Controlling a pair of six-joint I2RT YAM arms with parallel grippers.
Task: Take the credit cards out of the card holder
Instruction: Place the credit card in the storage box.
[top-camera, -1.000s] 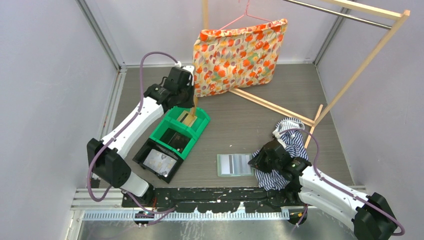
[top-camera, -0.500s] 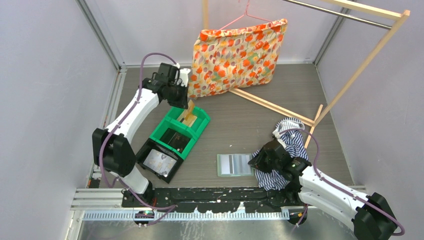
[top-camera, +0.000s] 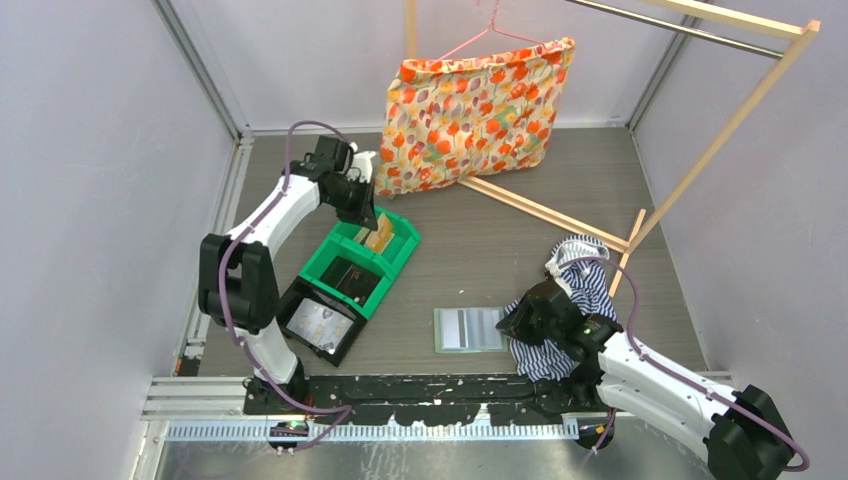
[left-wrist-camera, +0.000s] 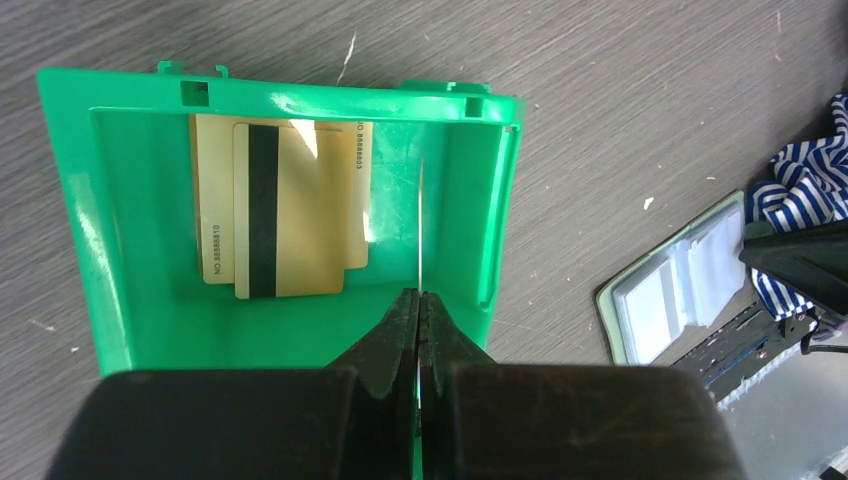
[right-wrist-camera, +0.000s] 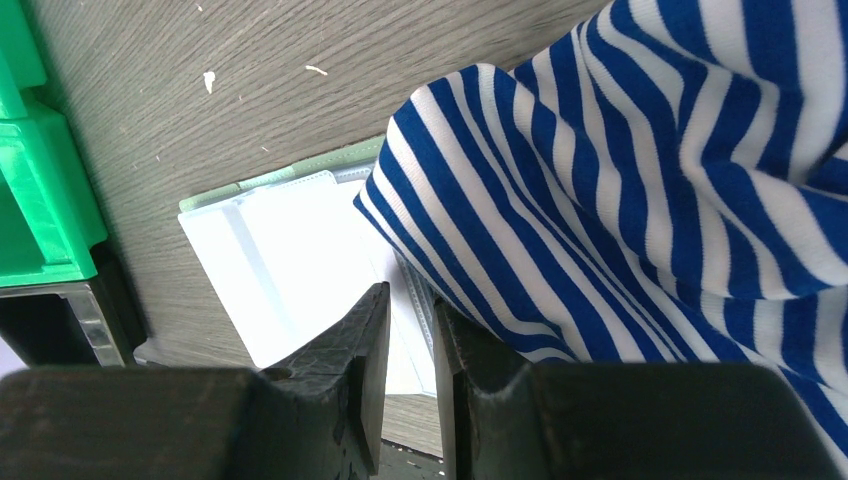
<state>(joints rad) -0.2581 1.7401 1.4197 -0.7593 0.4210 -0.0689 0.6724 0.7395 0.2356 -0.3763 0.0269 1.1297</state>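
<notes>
Fingers left (left-wrist-camera: 395, 335): pinching credit card (left-wrist-camera: 420, 230) | fingers right (right-wrist-camera: 345, 345): ajar over card holder (right-wrist-camera: 270, 260)

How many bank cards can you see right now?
4: three tan cards overlap in the green bin; a fourth card is pinched edge-on in the left gripper. The card holder may hide more.

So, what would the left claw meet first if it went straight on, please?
Likely the bin floor, beside the gold cards; the card in the left claw would touch first. Depth is unclear.
</notes>
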